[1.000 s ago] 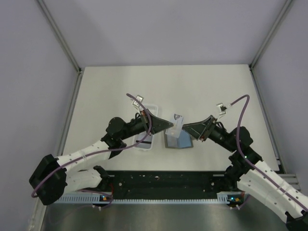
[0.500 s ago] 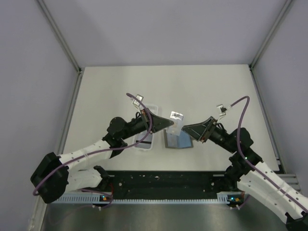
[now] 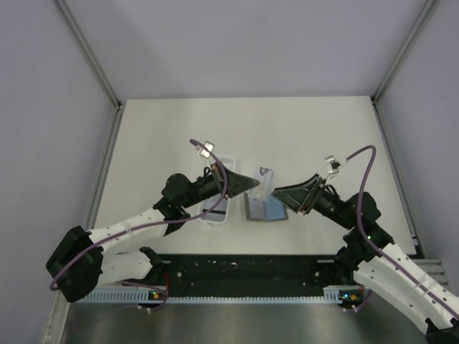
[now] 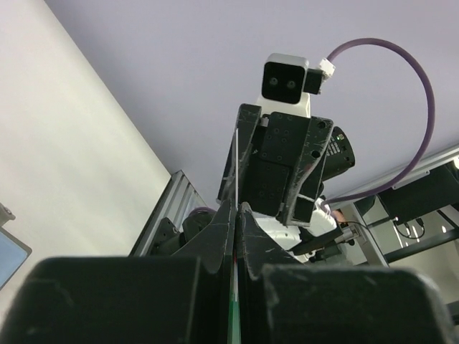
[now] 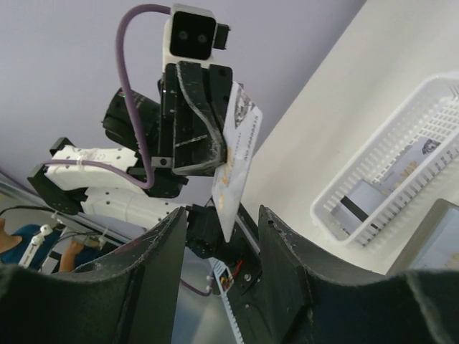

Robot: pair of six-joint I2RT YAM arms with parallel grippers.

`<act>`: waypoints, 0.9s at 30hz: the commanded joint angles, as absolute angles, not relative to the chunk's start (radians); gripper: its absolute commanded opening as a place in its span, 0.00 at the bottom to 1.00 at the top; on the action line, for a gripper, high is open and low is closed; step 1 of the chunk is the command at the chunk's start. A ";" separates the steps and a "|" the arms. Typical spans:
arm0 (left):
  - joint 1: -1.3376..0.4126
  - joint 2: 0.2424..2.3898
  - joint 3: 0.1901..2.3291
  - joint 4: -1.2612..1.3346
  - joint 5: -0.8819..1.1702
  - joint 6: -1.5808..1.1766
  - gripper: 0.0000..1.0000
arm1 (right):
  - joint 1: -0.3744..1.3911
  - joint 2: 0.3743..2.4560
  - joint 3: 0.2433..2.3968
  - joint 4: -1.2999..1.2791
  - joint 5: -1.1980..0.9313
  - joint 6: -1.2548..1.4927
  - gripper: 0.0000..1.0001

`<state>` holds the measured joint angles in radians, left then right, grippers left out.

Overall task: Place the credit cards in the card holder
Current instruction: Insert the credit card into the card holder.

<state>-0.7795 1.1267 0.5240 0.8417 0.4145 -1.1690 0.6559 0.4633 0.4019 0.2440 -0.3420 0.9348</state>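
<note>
One credit card (image 3: 264, 175), pale with faint printing, hangs in the air over the card holder (image 3: 267, 211). My left gripper (image 3: 252, 184) is shut on that card; in the left wrist view the card (image 4: 235, 161) shows edge-on above the left gripper (image 4: 237, 209). My right gripper (image 3: 277, 192) faces it from the right, open. In the right wrist view the card (image 5: 237, 154) reaches its lower corner down between the fingers of my right gripper (image 5: 223, 215), with gaps on both sides. The dark grey card holder (image 5: 439, 240) lies flat on the table.
A long white plastic tray (image 3: 228, 162) lies left of the card holder, partly under my left arm. In the right wrist view the tray (image 5: 419, 97) holds another pale card (image 5: 373, 192). Metal frame posts run along both table sides.
The held card has shifted slightly above the card holder. My right arm has barely moved, its gripper still at the card's right edge. The left grip is unchanged.
</note>
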 commanded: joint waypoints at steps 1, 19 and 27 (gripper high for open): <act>-0.790 1.134 0.552 0.920 0.439 -1.170 0.00 | 0.650 0.479 0.456 0.207 -0.315 0.896 0.45; -0.831 1.184 0.540 1.011 0.449 -1.201 0.00 | 0.650 0.526 0.453 0.278 -0.341 0.923 0.23; -0.836 1.197 0.531 1.037 0.460 -1.215 0.00 | 0.650 0.531 0.449 0.290 -0.337 0.930 0.27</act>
<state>-0.8268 1.1896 0.5236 0.9413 0.4374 -1.2057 0.6559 0.5266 0.4080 0.2420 -0.3416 0.9276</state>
